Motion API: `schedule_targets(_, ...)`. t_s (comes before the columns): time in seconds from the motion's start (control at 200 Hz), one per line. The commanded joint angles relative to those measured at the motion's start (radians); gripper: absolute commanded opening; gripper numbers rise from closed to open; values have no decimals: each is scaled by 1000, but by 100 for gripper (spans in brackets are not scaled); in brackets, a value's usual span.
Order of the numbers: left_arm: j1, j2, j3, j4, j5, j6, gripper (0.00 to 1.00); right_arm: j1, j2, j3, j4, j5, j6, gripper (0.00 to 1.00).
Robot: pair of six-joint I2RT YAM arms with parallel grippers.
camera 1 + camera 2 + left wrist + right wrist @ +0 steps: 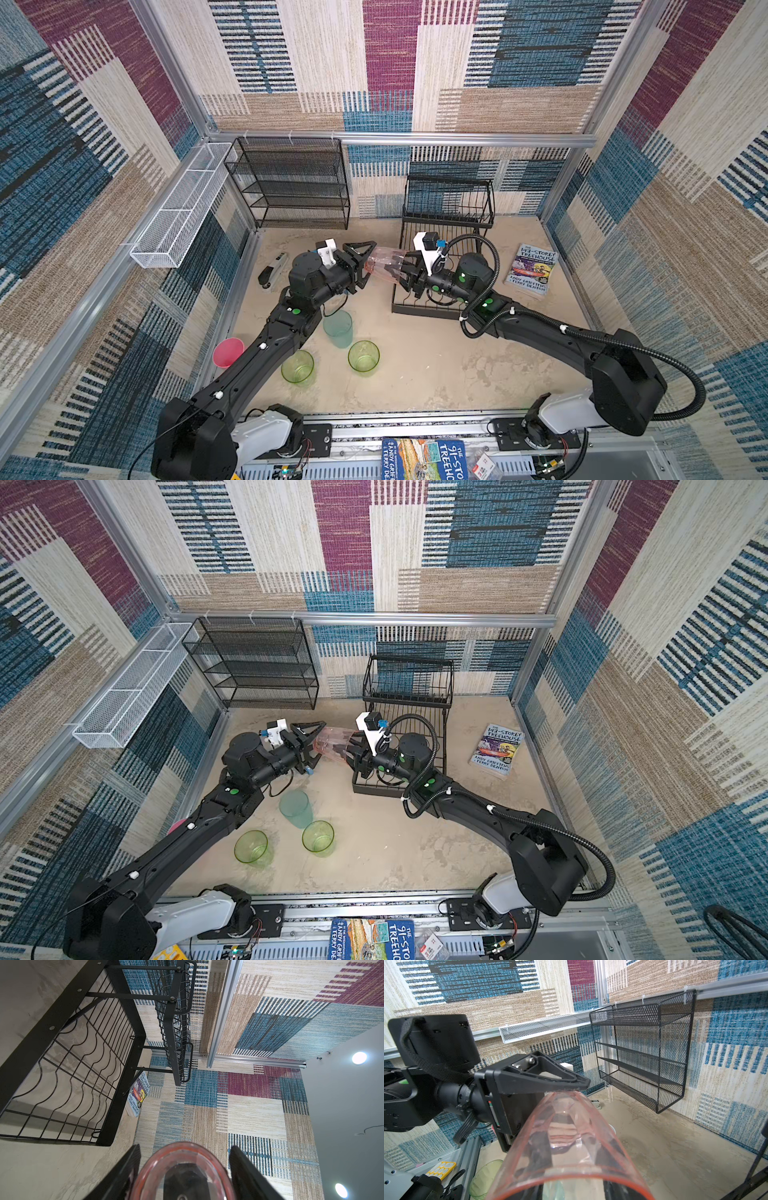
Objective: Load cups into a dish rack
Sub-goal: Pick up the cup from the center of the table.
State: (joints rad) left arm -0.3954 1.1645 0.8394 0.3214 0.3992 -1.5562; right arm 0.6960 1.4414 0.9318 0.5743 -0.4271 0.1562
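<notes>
Peach cup (383,266) hangs beside the rack (449,218), mid-handover: left gripper (369,266) pinches its base, right gripper's (401,272) hold at the mouth is unclear and should be firm before left lets go.

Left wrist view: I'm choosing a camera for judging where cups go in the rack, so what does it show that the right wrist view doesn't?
Only the left wrist view shows much of the dish rack, with no cup in the part seen, and the Treehouse book. Only the right wrist view shows the black mesh shelf unit, the white mesh basket and a green tumbler. Both show the peach-pink cup close up.
</notes>
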Motion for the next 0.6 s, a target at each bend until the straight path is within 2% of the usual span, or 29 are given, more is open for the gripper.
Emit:
schedule_targets(0.0,-3,-7,8,17,89,28,71,2,4,13,39,-26,10,47)
schedule_targets(0.205,-3,0,25,32,118,31,77,2,5,24,31,-33,9,47)
schedule_targets(0.451,-3,12,15,72,123,16,78,2,13,29,30,-43,8,47)
schedule_targets(0.596,-2,22,13,82,122,19,71,3,8,27,23,-41,5,47)
